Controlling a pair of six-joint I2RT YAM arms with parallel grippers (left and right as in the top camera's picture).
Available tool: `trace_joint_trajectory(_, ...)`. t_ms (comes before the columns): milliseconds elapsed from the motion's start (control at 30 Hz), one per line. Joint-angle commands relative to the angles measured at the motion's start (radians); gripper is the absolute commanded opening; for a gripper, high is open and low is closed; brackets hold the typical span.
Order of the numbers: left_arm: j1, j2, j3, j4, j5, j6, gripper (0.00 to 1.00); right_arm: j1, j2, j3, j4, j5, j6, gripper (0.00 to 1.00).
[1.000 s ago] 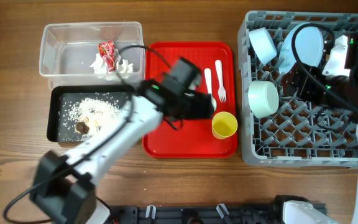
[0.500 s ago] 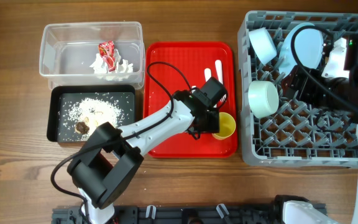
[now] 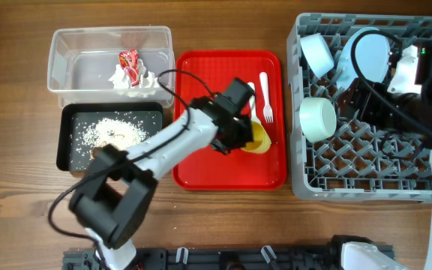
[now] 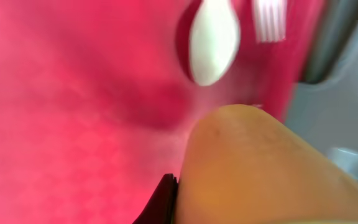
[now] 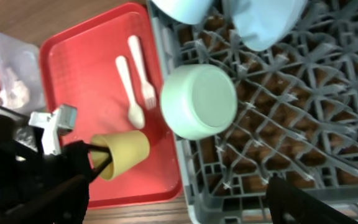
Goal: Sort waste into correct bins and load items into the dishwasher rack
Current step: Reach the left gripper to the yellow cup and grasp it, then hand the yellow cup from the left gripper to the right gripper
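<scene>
A small yellow cup [image 3: 259,139] is shown tipped on its side on the red tray [image 3: 201,169], just below the white spoon [image 3: 251,96] and fork [image 3: 266,99] and near the grey dishwasher rack [image 3: 366,161]. Its rim is clamped by the left gripper [image 3: 241,135], with one finger [image 5: 101,160] set inside the mouth. The left arm is stretched diagonally from the table's near edge across the tray. The right gripper [image 5: 303,202] is held over the rack, and it is open. Half a second earlier the cup was upright and slightly nearer the rack.
</scene>
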Motion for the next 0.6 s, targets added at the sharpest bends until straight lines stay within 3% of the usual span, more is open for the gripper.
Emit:
trace_joint_trajectory(0, 0.096, -0.137, 0.000, 0.003, 0.229, 0.043, 0.04, -0.002, 0.010, -0.079, 0.047, -0.221, -0.111, 0.95)
trace_joint_trajectory(200, 0.288, -0.232, 0.000, -0.009, 0.713, 0.203, 0.04, -0.002, 0.010, -0.278, 0.196, -0.747, -0.370, 0.95)
trace_joint_trajectory(333, 0.371, -0.236, 0.000, -0.050, 0.950, 0.276, 0.04, -0.002, 0.010, -0.396, 0.330, -1.094, -0.495, 0.96)
trace_joint_trajectory(467, 0.381, -0.236, 0.000, -0.053, 1.093, 0.321, 0.04, 0.002, 0.010, -0.466, 0.462, -1.243, -0.495, 0.95)
trace_joint_trajectory(567, 0.364, -0.236, 0.000, -0.053, 1.099, 0.321, 0.04, 0.019, 0.010, -0.478, 0.508, -1.274, -0.495, 0.95)
